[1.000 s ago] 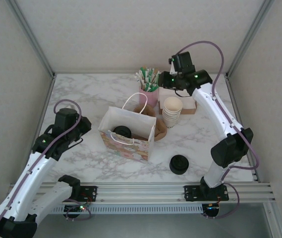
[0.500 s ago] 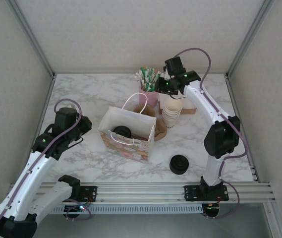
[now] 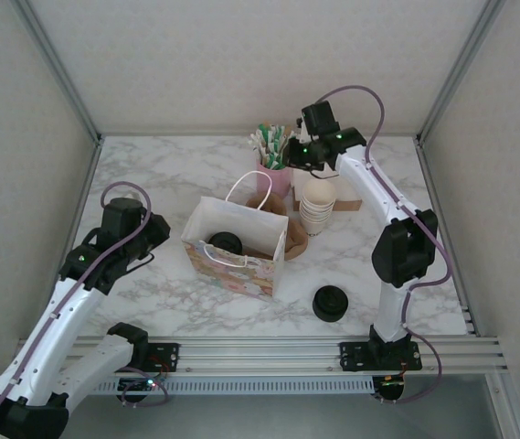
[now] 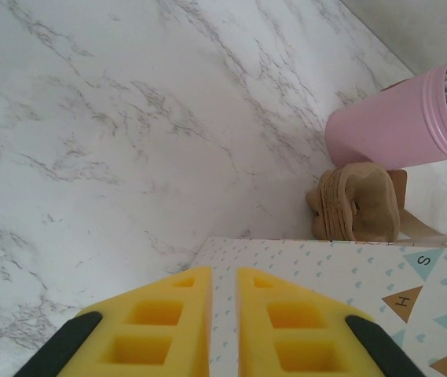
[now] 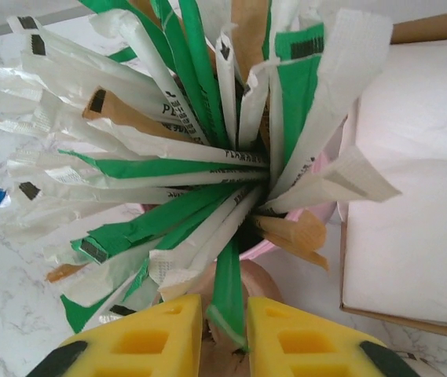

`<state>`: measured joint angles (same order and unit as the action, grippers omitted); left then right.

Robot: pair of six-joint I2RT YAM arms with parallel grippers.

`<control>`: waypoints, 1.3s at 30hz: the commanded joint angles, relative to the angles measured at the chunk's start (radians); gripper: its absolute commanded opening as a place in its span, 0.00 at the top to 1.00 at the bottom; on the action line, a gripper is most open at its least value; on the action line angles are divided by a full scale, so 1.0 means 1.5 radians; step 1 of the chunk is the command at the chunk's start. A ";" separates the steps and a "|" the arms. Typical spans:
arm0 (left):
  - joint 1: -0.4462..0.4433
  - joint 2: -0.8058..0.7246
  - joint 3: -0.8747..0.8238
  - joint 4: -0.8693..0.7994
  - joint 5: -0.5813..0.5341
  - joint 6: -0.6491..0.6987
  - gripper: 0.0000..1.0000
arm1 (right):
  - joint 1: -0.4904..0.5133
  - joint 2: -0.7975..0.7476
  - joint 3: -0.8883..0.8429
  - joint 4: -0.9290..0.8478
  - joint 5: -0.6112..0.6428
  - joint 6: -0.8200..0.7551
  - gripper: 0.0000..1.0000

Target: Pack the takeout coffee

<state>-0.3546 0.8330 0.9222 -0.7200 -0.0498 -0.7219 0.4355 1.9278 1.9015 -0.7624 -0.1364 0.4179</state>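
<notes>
The right gripper [image 5: 223, 302] is clamped on a green straw [image 5: 228, 287], its yellow fingers close on either side of the wrapper's lower end. That straw stands with many other wrapped straws in a pink cup [image 3: 276, 179] at the upper centre of the top view. Just right of it is a stack of cups [image 3: 317, 203]. The left gripper [image 4: 223, 272] has its fingers almost together with nothing between them, at the left edge of the bag [image 3: 232, 265]. The coffee [image 3: 226, 242] sits inside the open bag, mid-frame on the tabletop [image 3: 159, 183]. Black lids [image 3: 330, 303] lie lower right of the bag.
</notes>
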 commanded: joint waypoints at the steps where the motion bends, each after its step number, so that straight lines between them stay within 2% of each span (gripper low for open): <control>1: -0.006 -0.002 0.016 -0.013 0.009 -0.003 0.84 | -0.004 0.011 0.026 0.005 -0.020 -0.003 0.81; 2: -0.006 -0.002 0.016 -0.014 0.009 -0.003 0.84 | -0.004 0.009 0.027 0.005 -0.021 -0.005 0.82; 7: -0.006 0.001 0.016 -0.010 0.012 -0.005 0.84 | -0.004 0.002 0.061 -0.034 0.006 -0.036 0.97; 14: -0.006 0.003 0.018 -0.007 0.009 -0.003 0.84 | 0.004 -0.065 0.163 -0.162 0.066 -0.089 1.00; 18: -0.005 0.006 0.020 -0.005 0.003 0.000 0.84 | 0.021 -0.159 0.198 -0.221 0.071 -0.114 1.00; 24: -0.006 0.024 0.028 0.003 0.003 0.005 0.84 | 0.070 -0.346 0.140 -0.223 0.072 -0.138 1.00; 31: -0.006 0.052 0.044 0.007 0.004 0.012 0.84 | 0.107 -0.495 0.076 -0.197 -0.030 -0.122 1.00; 36: -0.006 0.057 0.049 0.004 0.002 0.010 0.84 | 0.109 -0.510 0.054 -0.243 -0.146 -0.123 1.00; 39: -0.006 0.055 0.051 0.000 -0.003 0.011 0.84 | 0.123 -0.498 0.043 -0.285 -0.175 -0.134 1.00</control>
<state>-0.3546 0.9184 0.9691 -0.7155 -0.0395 -0.7238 0.6003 1.1522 1.9881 -1.1137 -0.2939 0.2333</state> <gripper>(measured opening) 0.157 0.050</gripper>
